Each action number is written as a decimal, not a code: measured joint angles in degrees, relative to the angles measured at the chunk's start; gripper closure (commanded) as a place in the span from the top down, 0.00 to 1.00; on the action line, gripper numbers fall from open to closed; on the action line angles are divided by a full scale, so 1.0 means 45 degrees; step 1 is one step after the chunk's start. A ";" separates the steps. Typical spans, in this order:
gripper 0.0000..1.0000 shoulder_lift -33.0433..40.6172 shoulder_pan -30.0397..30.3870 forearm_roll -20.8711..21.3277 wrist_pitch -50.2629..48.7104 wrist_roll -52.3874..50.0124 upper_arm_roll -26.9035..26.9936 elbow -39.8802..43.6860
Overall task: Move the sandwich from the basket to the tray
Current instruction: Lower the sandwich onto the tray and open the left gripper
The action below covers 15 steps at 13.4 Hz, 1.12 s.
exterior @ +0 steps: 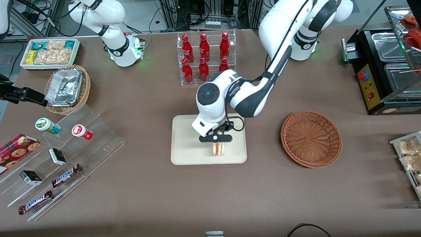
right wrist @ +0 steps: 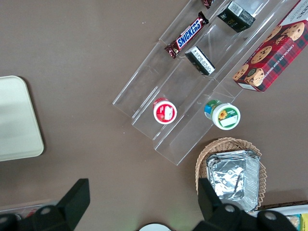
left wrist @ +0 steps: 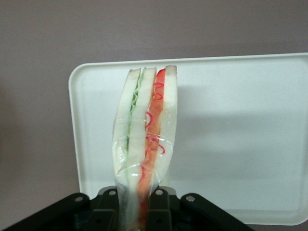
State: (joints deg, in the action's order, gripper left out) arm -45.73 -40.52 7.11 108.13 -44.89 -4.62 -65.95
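Here the tool (exterior: 217, 144) grips 1 sandwich (exterior: 219, 148) over 1 tray (exterior: 184, 144).

Inventory, non-task items:
- Brown table (exterior: 138, 197).
- Clear acrylic rack (exterior: 210, 34) w/ red bottles (exterior: 204, 47), upright in tiers, centre of table.
- Toward parked arm's end:
  - White bin of snack pkts (exterior: 49, 52).
  - Tan wicker basket (exterior: 86, 86) holding foil containers (exterior: 65, 87), nearer front cam than the bin.
  - Clear stepped display (exterior: 98, 131) w/:
    - green-lid cup (exterior: 47, 125)
    - red-lid cup (exterior: 82, 132)
    - 2 small dark boxes (exterior: 57, 156)
    - 2 Snickers bars (exterior: 66, 175)
  - Cookie box (exterior: 16, 149), beside the display.
- Toward working arm's end:
  - Black appliance w/ steel pans (exterior: 381, 69).
  - Rack of bagged snacks (exterior: 408, 151).
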 measured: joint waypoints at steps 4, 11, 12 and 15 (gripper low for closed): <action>0.00 -0.0995 -0.0519 0.0000 0.0458 -0.0023 0.0010 0.0489; 0.00 -0.1816 -0.0689 0.0002 0.1160 -0.0332 0.0138 0.0558; 0.00 -0.1833 -0.0689 0.0002 0.1171 -0.0362 0.0149 0.0562; 0.00 -0.1834 -0.0689 0.0002 0.1172 -0.0513 0.0150 0.0576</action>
State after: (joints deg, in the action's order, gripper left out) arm -53.98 -43.62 7.12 113.41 -47.20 -3.94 -63.36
